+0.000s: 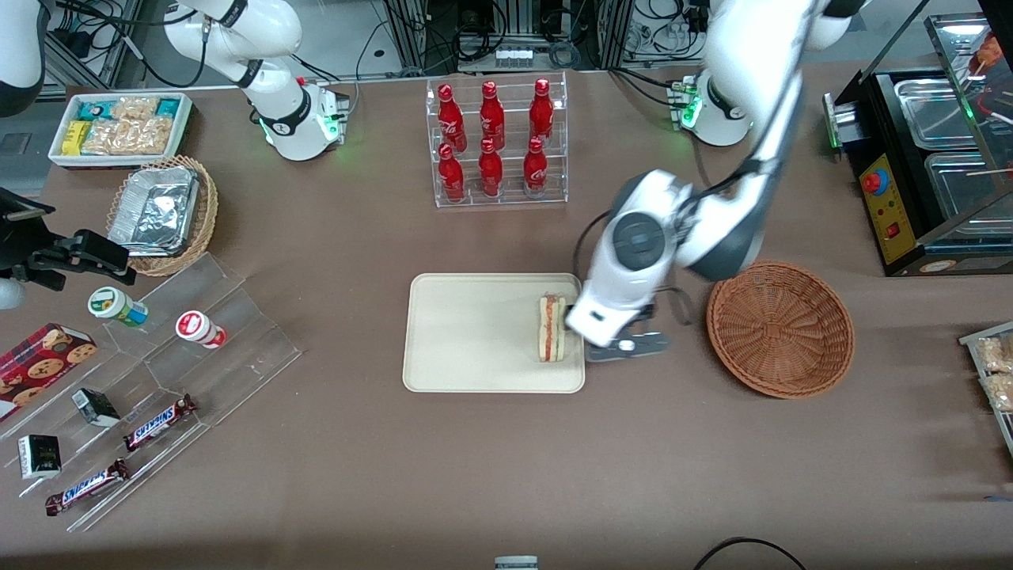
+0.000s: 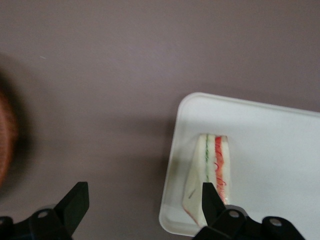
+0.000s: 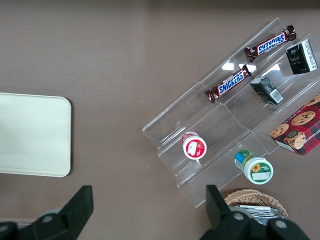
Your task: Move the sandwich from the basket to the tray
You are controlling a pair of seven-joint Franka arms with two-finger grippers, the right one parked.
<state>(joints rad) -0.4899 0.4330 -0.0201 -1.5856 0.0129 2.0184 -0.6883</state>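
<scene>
Your sandwich (image 1: 552, 328) lies on the tray (image 1: 467, 332) near the wicker basket (image 1: 779, 328), your gripper (image 2: 142, 200) wide open above it.

"SNICKERS" reads on two brown candy bars (image 1: 159, 422) (image 1: 85, 488) on the clear stand.

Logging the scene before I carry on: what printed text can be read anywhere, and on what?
"SNICKERS": two brown candy bars on the clear acrylic stepped stand.
Red bottles in the clear rack: white script, unreadable.
Cookie box, small cups, black packets: too small.
Triangular sandwich, cream tray, reddish wicker basket: none.
Open left gripper above the tray's edge: none.
</scene>
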